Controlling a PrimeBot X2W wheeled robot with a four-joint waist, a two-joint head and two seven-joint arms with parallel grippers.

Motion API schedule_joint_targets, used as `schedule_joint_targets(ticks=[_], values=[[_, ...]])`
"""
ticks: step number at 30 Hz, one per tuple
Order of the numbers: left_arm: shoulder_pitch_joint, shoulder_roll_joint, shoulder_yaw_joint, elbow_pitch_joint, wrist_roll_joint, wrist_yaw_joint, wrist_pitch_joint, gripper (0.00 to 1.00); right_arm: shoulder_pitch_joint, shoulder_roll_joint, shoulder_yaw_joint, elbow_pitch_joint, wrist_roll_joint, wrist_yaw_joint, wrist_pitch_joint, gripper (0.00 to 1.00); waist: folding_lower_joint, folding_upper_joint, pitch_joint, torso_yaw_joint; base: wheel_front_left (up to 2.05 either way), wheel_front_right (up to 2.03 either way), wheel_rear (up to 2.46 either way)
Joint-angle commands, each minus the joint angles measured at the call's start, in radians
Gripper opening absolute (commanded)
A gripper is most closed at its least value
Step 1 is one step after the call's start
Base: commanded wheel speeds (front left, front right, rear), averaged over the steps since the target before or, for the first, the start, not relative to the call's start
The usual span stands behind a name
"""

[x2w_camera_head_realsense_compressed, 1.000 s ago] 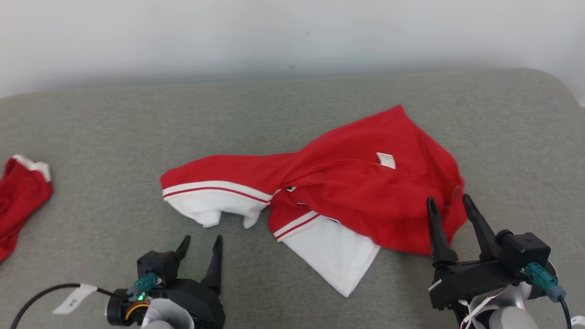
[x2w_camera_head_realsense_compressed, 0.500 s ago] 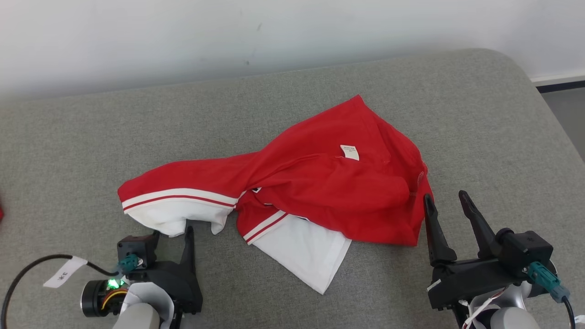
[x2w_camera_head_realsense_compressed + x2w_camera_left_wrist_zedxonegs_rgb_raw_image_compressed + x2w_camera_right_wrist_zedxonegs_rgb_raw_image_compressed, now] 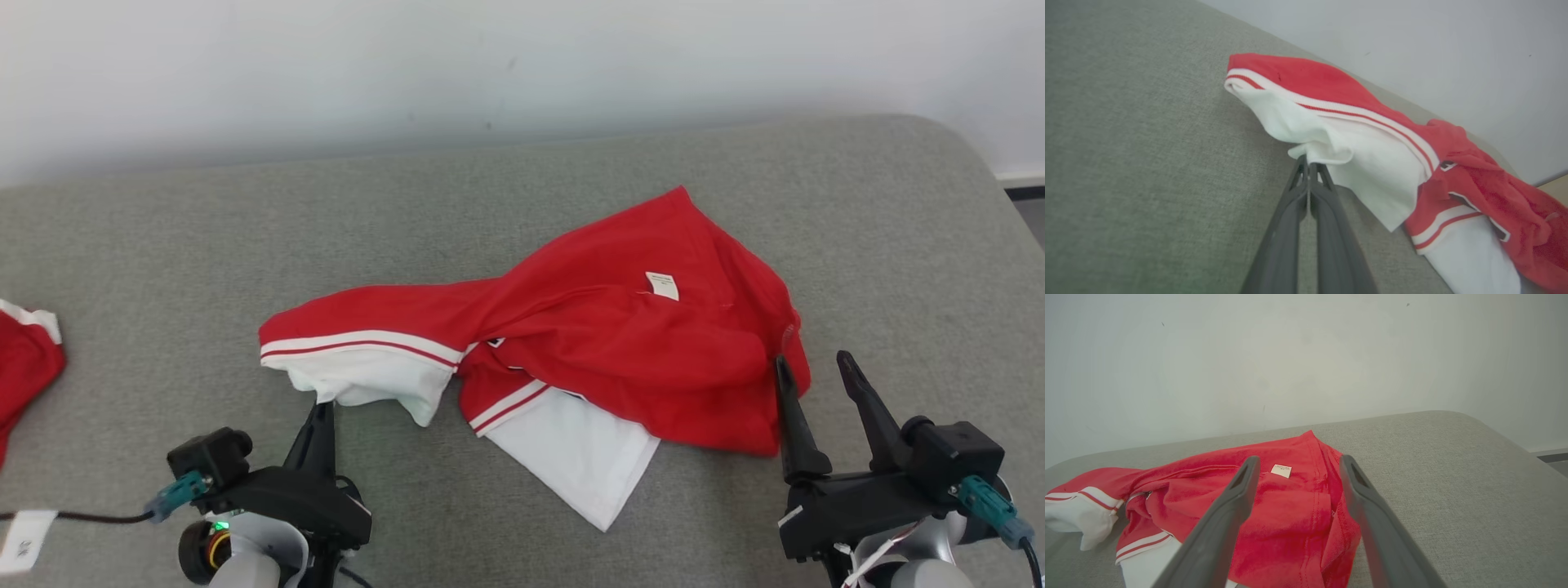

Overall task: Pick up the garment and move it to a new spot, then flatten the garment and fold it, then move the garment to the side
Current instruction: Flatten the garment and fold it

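At the far left edge of my head view lies a second piece of red cloth (image 3: 24, 359) with a white trim. It sits well apart from the work, on the grey padded bench (image 3: 522, 196).

Next comes my left tool (image 3: 320, 406), low on the bench with its fingers pressed together and pointing up the view. In the left wrist view the left tool (image 3: 1307, 159) is clenched, its tips buried in a small bunched fold of white fabric at the near edge of the garment (image 3: 1372, 155).

The garment (image 3: 620, 343) lies crumpled across the middle of the bench. Its left end is a white panel under a red-and-white striped band. A second white panel sticks out toward me near the centre. To the right of that, the red body is heaped in loose folds that rise to a point toward the pale wall (image 3: 490, 65). A small white label (image 3: 662, 286) shows on the red part.

At the right, my right tool (image 3: 812, 359) stands released, its fingers spread wide. Its left fingertip is at the garment's right-hand edge, and its other fingertip is over bare bench. From the right wrist view, the right tool (image 3: 1299, 459) has nothing between its fingers. The red garment (image 3: 1286, 506) and its label (image 3: 1281, 471) lie beyond them.
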Motion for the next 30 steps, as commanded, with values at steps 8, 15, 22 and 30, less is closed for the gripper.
schedule_joint_targets(ticks=[8,15,22,30], values=[[0.234,-0.022,0.008,-0.5,-0.385,-0.015,0.195,0.0,0.038,0.001,-0.035,-0.004,-0.002,-0.002,0.009,1.0,0.0,0.0001,-0.044,0.091,0.0,0.0,0.0],[0.419,-0.006,0.026,-0.788,-0.452,0.109,0.29,0.0,0.038,0.001,-0.054,-0.007,-0.009,-0.002,0.017,1.0,0.0,0.0001,-0.051,0.133,0.0,0.0,0.0],[0.489,0.042,0.033,-0.74,-0.338,0.172,0.248,0.0,0.042,0.0,-0.046,-0.006,-0.019,-0.002,0.033,1.0,0.0,0.0001,-0.058,0.144,0.0,0.0,0.0],[0.506,0.067,0.002,-0.577,-0.223,0.209,0.19,0.04,0.051,0.0,-0.042,-0.009,-0.025,-0.002,0.049,1.0,0.0,0.0001,-0.076,0.13,0.0,0.0,0.0]])
